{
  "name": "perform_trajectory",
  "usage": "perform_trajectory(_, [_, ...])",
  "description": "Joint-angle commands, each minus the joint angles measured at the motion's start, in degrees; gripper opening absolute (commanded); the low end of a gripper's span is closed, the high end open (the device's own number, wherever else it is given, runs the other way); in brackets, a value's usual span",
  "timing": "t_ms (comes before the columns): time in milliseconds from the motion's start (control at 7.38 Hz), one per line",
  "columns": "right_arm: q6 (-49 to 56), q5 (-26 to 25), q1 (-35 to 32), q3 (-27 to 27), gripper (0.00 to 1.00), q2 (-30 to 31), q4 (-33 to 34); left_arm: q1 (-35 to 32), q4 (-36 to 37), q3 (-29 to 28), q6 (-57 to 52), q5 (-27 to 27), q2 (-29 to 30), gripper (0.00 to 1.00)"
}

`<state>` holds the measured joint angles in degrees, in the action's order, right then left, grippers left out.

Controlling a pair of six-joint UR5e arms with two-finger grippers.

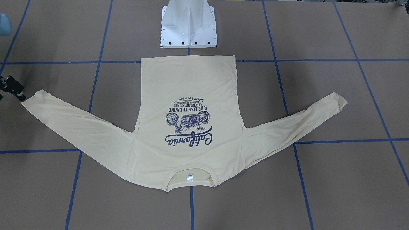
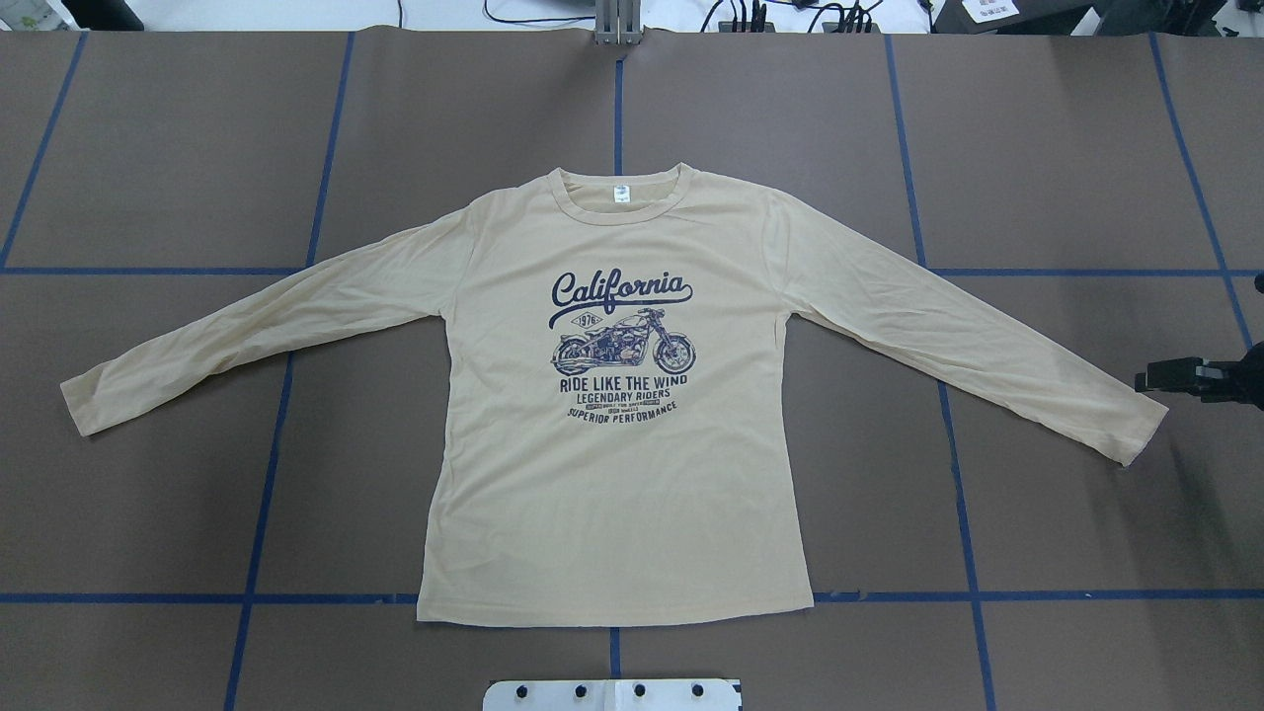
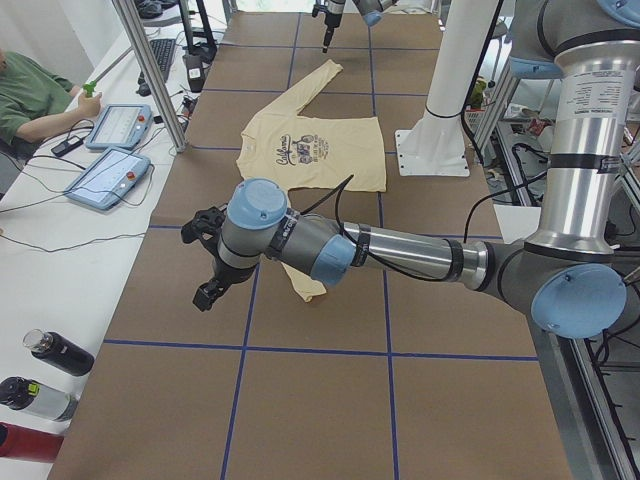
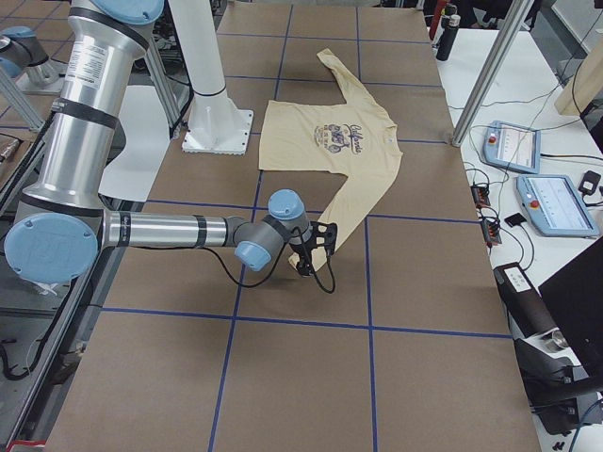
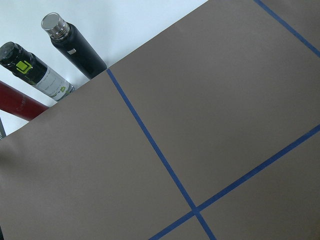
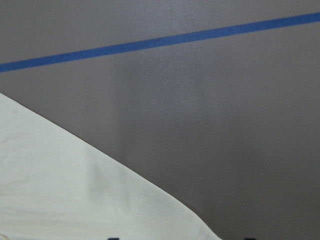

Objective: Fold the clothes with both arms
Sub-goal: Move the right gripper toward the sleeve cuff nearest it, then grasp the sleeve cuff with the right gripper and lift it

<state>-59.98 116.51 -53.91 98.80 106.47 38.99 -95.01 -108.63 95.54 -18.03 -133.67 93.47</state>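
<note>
The cream-yellow long-sleeved T-shirt [image 2: 612, 474] lies flat and face up, with both sleeves spread out and the collar away from the robot; it also shows in the front view [image 1: 188, 83]. My right gripper [image 2: 1144, 378] hovers just beside the right sleeve's cuff [image 2: 1126, 430] and holds nothing. The right wrist view shows the sleeve's edge [image 6: 75, 190], with dark fingertip ends set apart at the bottom edge, so the gripper looks open. My left gripper [image 3: 197, 262] shows only in the left side view, above the table beyond the left cuff. It is open.
The white base pedestal [image 1: 188, 28] stands just behind the shirt's hem. Three bottles [image 5: 75, 47] stand at the table's left end. Control tablets [image 3: 105, 175] and a seated operator [image 3: 30, 95] are along the far side. Blue tape lines [image 2: 617, 99] cross the brown table.
</note>
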Motion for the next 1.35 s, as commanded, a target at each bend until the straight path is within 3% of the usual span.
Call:
perform_trajectory(0, [-0.1,-1.6,2.1,-2.2,0.59,0.1,-0.5,0.0,0.0,0.0,0.0,0.1,0.0,1.00])
perform_trajectory(406, [-0.2,-2.7,2.1,-6.9,0.46,-0.6,-5.2,0.0,-0.1,0.0,-0.2,0.0,0.0,1.00])
perform_trajectory(677, [-0.7,-2.5,2.1,-6.3,0.33,-0.7,-5.2,0.0,-0.1,0.0,-0.2,0.0,0.0,1.00])
perform_trajectory(948, [-0.8,-2.3,2.2,-6.3,0.32,-0.7,-5.2,0.0,-0.1,0.0,-0.2,0.0,0.0,1.00])
perform_trajectory(1219, [-0.9,-2.2,2.2,-6.2,0.21,-0.8,-5.2,0.0,-0.1,0.0,-0.2,0.0,0.0,1.00])
